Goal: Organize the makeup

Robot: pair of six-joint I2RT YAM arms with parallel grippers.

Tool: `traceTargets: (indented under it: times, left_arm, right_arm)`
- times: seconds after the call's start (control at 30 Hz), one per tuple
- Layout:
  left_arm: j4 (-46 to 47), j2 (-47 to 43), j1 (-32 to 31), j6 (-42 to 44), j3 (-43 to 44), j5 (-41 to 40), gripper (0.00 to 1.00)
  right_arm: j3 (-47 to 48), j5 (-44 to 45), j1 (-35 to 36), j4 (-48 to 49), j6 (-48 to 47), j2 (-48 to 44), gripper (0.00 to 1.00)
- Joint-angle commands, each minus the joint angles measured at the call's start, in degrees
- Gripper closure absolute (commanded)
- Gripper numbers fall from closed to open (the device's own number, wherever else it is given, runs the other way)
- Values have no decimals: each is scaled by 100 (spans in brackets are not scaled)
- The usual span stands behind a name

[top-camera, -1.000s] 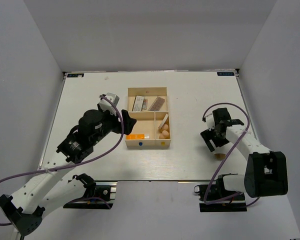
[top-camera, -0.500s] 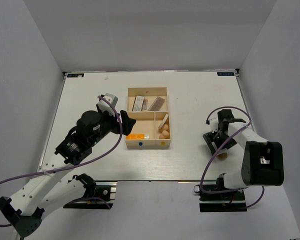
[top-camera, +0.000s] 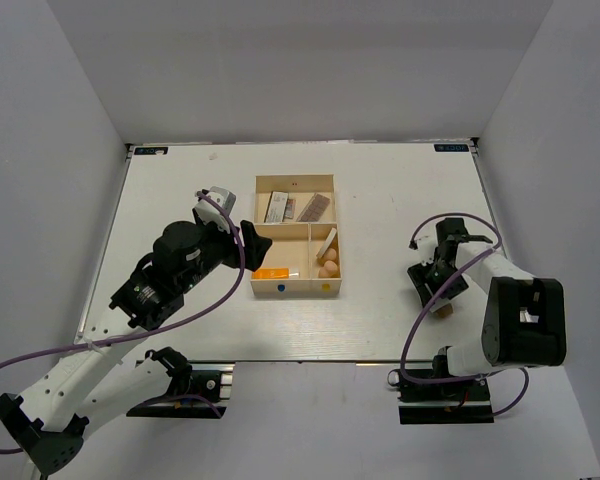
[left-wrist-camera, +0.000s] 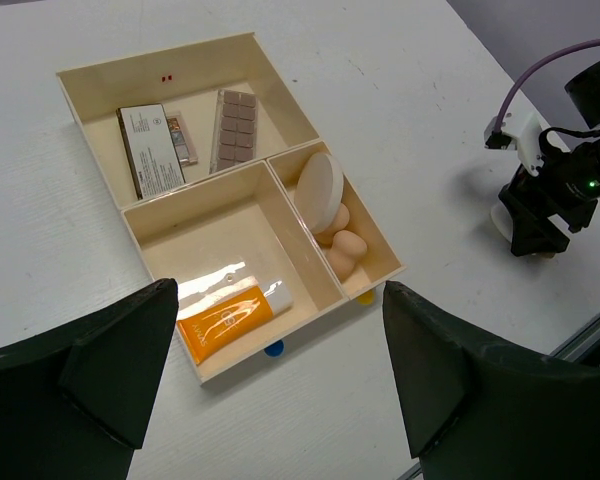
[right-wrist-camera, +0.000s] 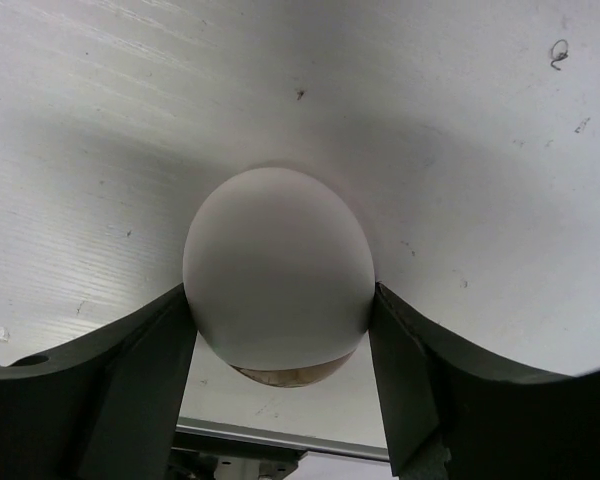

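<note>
The white brown-capped bottle (right-wrist-camera: 275,265) lies on the table at the right, its cap (top-camera: 441,309) towards the near edge. My right gripper (right-wrist-camera: 280,300) is shut on it, a finger against each side; it also shows in the top view (top-camera: 437,295). The pale wooden tray (left-wrist-camera: 155,55) holds a white printed box, a small palette and a brown palette (left-wrist-camera: 152,150) (left-wrist-camera: 237,115) at the back, the orange tube (left-wrist-camera: 225,318) front left, and the cream round pad (left-wrist-camera: 318,182) and peach sponges (left-wrist-camera: 345,248) front right. My left gripper (left-wrist-camera: 277,300) is open and empty above the tray's front left part (top-camera: 250,243).
The tray (top-camera: 256,215) stands mid-table. A blue dot (left-wrist-camera: 272,348) and a yellow dot (left-wrist-camera: 365,296) mark its front edge. The table's near edge runs close in front of the bottle. The right arm's purple cable (top-camera: 460,212) loops above the gripper.
My right gripper moved towards the near edge and came down around the bottle. My left gripper stayed in place, still open.
</note>
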Motion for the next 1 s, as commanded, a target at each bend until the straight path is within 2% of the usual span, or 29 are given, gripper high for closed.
traceTargets:
  times: [0.0, 0.1, 0.3, 0.43, 0.57, 0.63, 0.83, 0.97]
  left_arm:
    - [77, -54, 25, -22, -42, 40, 7]
    - [77, -54, 25, -22, -42, 32, 7]
    - [95, -63, 25, -13, -33, 40, 8]
    - [165, -142, 25, 4, -60, 128, 7]
    - [235, -221, 25, 39, -95, 93, 8]
    - [235, -265, 25, 48, -104, 58, 7]
    - [332, -458, 25, 92, -200, -39, 7]
    - [367, -502, 25, 118, -218, -82, 7]
  right_arm:
    - [-73, -343, -12, 119, -140, 229, 66]
    - [23, -632, -12, -12, -271, 37, 74]
    - [813, -1853, 146, -627, -719, -570, 80]
    - [1534, -2862, 489, -1014, -870, -624, 84]
    - [2202, -3304, 1268, -770, -598, -422, 85]
    - [2623, -3401, 1508, -611, -353, -141, 85]
    - [4018, -3191, 2948, -84, 237, 1123, 83]
    - [5286, -3139, 3529, -574, 299, 2519, 84]
